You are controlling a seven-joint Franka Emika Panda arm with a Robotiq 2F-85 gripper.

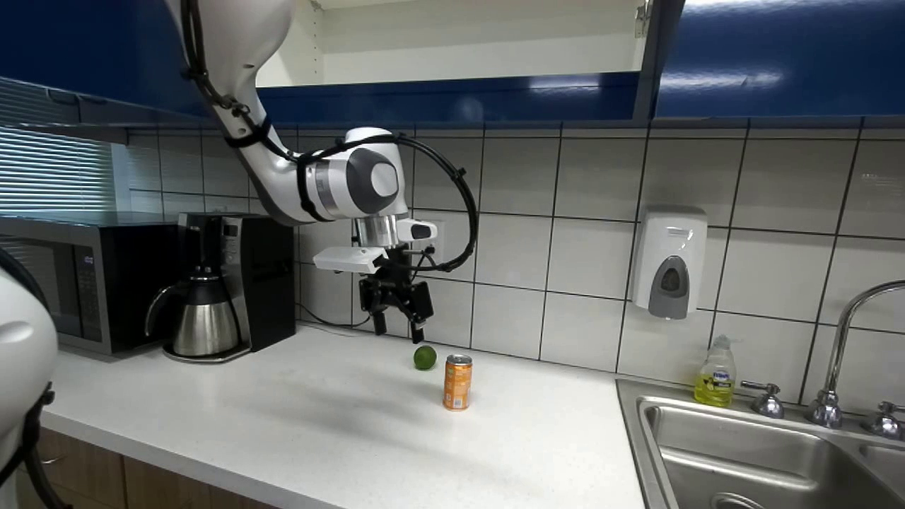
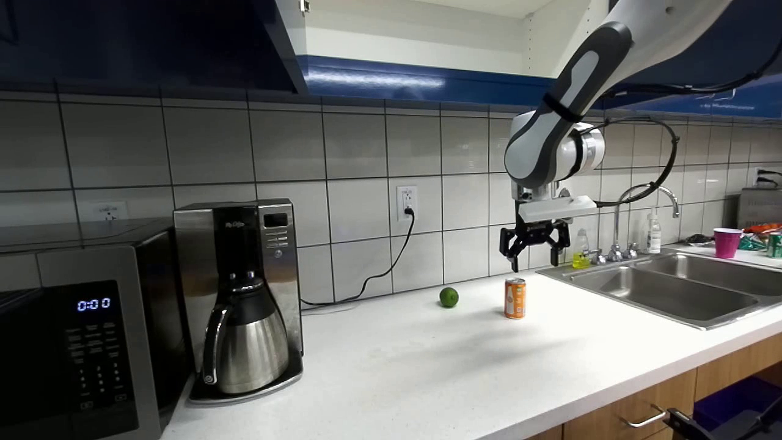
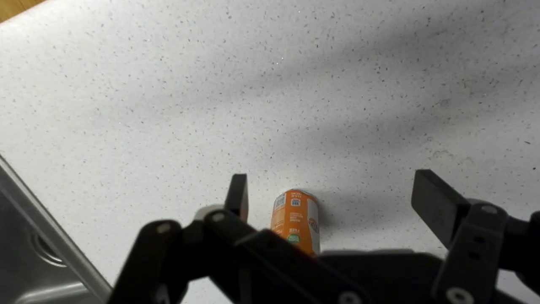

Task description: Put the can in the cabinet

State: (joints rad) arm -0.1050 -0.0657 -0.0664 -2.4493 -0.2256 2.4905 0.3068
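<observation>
In both exterior views, the can point(image 1: 457, 382) is seen upright on the counter point(image 1: 297, 424), the gripper point(image 2: 535, 260) held higher; in the wrist view, the fingers point(image 3: 438, 207) are spread apart, the presumably slick, thin-walled can being best clasped gently at mid-height

Spread pincer point(image 2: 535, 261), upright can point(image 2: 514, 299) on counter point(image 2: 391, 366), cabinet point(image 2: 415, 43) overhead

Both exterior views face the tiled wall point(image 1: 516, 247) here, sharing the table point(image 1: 537, 438); in an exterior view the microwave point(image 2: 91, 342) looms close, lower left. The wrist view peers down, nearer.
</observation>
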